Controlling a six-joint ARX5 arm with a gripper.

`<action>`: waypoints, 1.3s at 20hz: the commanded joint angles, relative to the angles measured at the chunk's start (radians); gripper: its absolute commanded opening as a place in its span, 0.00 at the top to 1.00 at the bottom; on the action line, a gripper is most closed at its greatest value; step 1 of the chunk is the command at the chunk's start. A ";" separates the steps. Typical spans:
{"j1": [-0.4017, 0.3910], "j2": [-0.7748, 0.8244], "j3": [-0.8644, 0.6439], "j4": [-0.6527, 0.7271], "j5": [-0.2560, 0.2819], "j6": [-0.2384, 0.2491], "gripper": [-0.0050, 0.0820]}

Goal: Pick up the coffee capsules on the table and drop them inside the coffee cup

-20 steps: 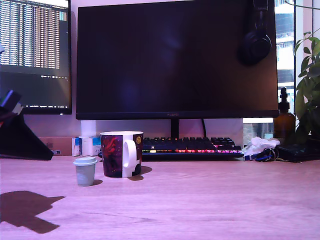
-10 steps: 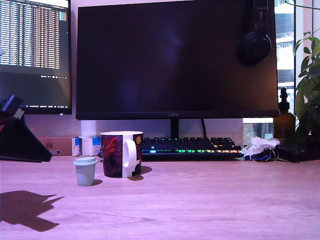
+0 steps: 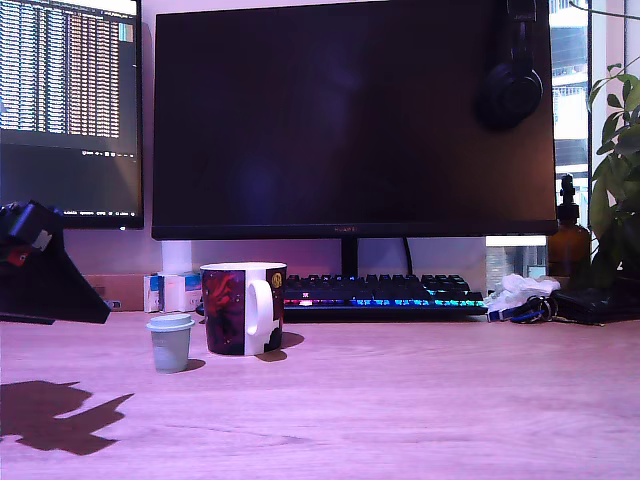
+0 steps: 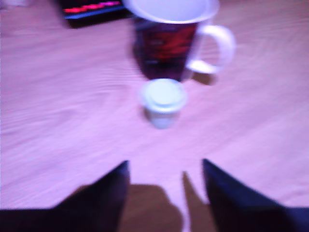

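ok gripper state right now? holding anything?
Gripper: open, empty. Jaws spread, short of the pale capsule standing on the table in front of the mug.

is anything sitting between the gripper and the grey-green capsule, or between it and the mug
Nothing visible does. In the wrist view, bare table lies between the open gripper and the capsule. The mug stands just beyond the capsule, nothing between them.

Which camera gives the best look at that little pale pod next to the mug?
The exterior view: there the pale pod is sharp, upright on the desk, on the view's left of the mug. The wrist view shows it from above, blurred, ahead of the open pincer.
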State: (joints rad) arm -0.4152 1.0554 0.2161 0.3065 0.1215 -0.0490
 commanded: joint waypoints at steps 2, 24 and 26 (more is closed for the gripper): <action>-0.002 -0.001 -0.020 0.004 -0.003 0.023 0.32; 0.001 0.342 -0.020 0.427 0.082 0.084 0.33; 0.001 0.378 -0.020 0.469 0.082 0.084 0.33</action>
State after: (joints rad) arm -0.4152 1.4139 0.2111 0.7563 0.2012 0.0299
